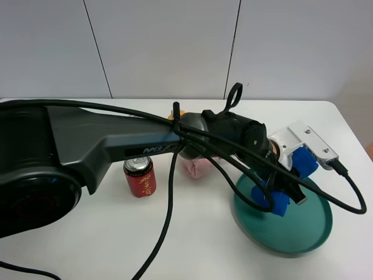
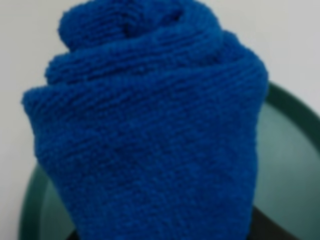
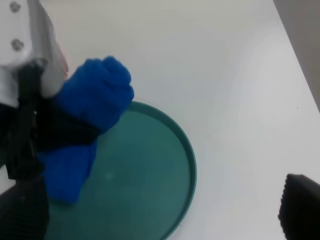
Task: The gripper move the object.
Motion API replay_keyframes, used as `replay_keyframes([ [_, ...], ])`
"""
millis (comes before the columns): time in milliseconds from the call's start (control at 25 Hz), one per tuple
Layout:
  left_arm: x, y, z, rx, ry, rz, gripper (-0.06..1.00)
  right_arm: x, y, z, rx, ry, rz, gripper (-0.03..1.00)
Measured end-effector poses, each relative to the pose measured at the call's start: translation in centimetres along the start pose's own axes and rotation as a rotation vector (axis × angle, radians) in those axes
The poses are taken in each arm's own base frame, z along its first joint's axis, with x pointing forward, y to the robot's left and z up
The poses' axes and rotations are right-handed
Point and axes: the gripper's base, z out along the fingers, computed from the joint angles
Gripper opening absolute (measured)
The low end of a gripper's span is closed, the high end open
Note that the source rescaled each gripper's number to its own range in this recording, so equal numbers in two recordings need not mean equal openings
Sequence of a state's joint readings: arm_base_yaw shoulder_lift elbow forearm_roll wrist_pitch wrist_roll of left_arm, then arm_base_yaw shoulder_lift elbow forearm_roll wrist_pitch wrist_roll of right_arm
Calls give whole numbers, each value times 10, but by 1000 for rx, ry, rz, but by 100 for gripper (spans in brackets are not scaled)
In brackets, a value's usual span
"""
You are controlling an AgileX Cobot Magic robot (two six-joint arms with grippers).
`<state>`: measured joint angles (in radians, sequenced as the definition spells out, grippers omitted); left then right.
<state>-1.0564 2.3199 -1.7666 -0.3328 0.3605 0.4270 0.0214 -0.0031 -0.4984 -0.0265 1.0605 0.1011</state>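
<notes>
Tool [image 1: 285, 186] clamps blue roll [image 1: 278, 203] over tray [image 1: 312, 228]; only overhead shows can [image 1: 140, 177].

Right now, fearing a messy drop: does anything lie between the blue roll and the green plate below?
Nothing visible does. The left gripper holds the blue roll over the green plate, whose visible surface is bare; pink plush and red can sit off it.

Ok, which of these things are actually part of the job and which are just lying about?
In the job: blue fabric roll, left tool gripping it, likely the green plate below.
Lying about: red can, pink plush roll.
</notes>
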Motion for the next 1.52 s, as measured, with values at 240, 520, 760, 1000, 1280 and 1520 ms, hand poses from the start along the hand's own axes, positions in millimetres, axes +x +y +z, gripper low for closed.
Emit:
replay_keyframes([
  [240, 5, 0, 5, 6, 19, -16, 0, 0, 0, 0, 0, 0, 0, 100],
  [520, 6, 0, 6, 6, 22, -17, 0, 0, 0, 0, 0, 0, 0, 100],
  [760, 6, 0, 6, 6, 22, -10, 39, 0, 0, 0, 0, 0, 0, 100],
  [1000, 2, -1, 0, 11, 24, 1, 96, 0, 0, 0, 0, 0, 0, 100],
  [1280, -57, -7, -93, 19, -109, 44, 99, 0, 0, 0, 0, 0, 0, 100],
  [1520, -94, 33, -243, -178, -237, 142, 100, 0, 0, 0, 0, 0, 0, 100],
])
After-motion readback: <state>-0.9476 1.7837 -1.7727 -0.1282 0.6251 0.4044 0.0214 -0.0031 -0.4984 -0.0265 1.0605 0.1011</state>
